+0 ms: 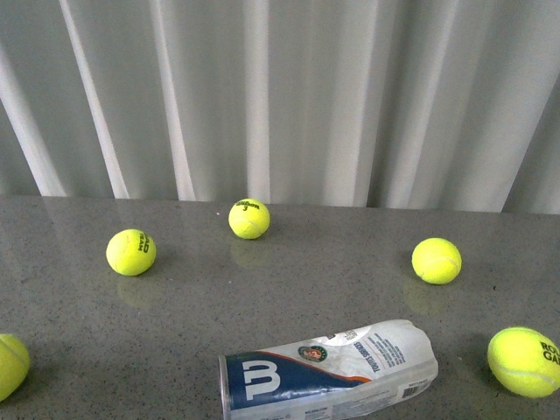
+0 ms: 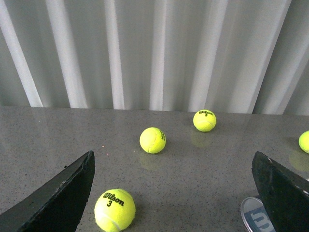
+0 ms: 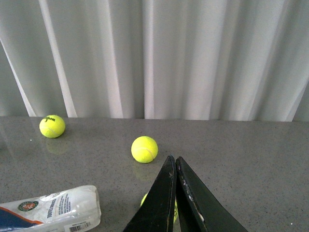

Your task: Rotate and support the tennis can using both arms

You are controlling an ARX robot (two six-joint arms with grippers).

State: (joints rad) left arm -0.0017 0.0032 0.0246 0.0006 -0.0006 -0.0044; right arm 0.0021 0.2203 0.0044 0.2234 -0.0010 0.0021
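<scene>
The tennis can [image 1: 328, 372] lies on its side near the table's front edge, its rimmed end with the white "W" pointing left. No arm shows in the front view. In the left wrist view my left gripper [image 2: 174, 164] stands open, its black fingers [image 2: 58, 198] wide apart; the can's rim [image 2: 256, 217] peeks out beside the far finger. In the right wrist view my right gripper [image 3: 175, 158] is shut with nothing held, and the can's clear end [image 3: 58, 210] lies off to one side of it.
Several yellow-green tennis balls lie on the grey stone table [image 1: 280, 289]: one at the back middle [image 1: 249, 218], one left [image 1: 131, 252], one right [image 1: 437, 261], one at each front edge. A white curtain [image 1: 280, 96] hangs behind the table.
</scene>
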